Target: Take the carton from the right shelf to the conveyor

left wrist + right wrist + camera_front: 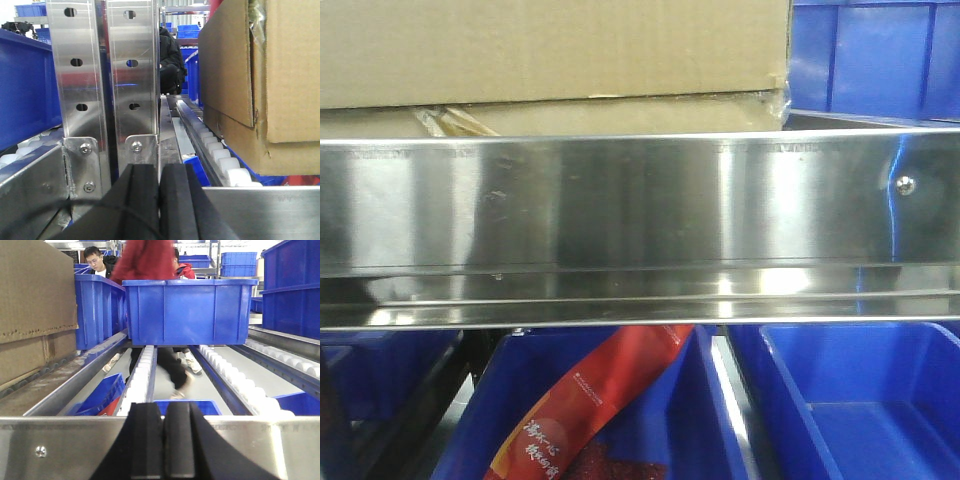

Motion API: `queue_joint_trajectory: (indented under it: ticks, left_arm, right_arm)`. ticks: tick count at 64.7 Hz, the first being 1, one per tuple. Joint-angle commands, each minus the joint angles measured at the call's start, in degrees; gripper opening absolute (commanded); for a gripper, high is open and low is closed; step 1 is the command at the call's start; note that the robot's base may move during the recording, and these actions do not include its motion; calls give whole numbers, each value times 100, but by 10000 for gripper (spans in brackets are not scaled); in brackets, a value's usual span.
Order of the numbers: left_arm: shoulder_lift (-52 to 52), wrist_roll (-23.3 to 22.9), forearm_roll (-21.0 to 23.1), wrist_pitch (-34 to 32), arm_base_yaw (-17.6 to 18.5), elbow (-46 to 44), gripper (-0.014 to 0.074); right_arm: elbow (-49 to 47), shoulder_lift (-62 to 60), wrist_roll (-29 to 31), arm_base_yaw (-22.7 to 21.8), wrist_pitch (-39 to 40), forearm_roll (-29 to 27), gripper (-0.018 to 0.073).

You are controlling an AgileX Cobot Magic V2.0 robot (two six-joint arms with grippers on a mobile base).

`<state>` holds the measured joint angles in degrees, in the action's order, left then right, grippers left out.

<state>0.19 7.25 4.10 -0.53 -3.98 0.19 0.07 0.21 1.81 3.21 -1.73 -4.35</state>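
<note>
Facing right shelf (640, 200) front lip w/ screw (906, 184) at one end; carton (550, 50) sits behind, above it. My left hand (160, 172) & right hand (164, 410) both closed, nothing gripped.

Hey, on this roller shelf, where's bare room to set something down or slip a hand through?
Free: the roller tracks between the steel front lip and the blue bin, and the rollers right of that bin up to the stacked blue bins. Crowded: the left, where the carton fills its lane, leaving a narrow gap beside the steel uprights.
</note>
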Motion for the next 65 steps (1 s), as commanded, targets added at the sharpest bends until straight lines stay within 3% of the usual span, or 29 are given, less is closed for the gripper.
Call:
queue_joint_trajectory:
  ticks: [1, 24, 49, 56, 65]
  left_arm:
    - [-19, 10, 30, -103, 34, -19, -17]
    - [-19, 10, 30, -244, 34, -19, -17]
    - [-19, 10, 349, -691, 34, -48, -17]
    - [-19, 10, 324, -251, 34, -652, -17]
    - [180, 10, 72, 1025, 34, -1762, 0]
  right_arm:
    - [-7, -21, 18, 15, 130, 16, -75]
    - [-7, -21, 18, 15, 130, 16, -75]
    - [-78, -21, 18, 15, 1138, 16, -75]
    - [-745, -21, 18, 15, 348, 16, -75]
    - [-1646, 30, 18, 15, -591, 16, -48]
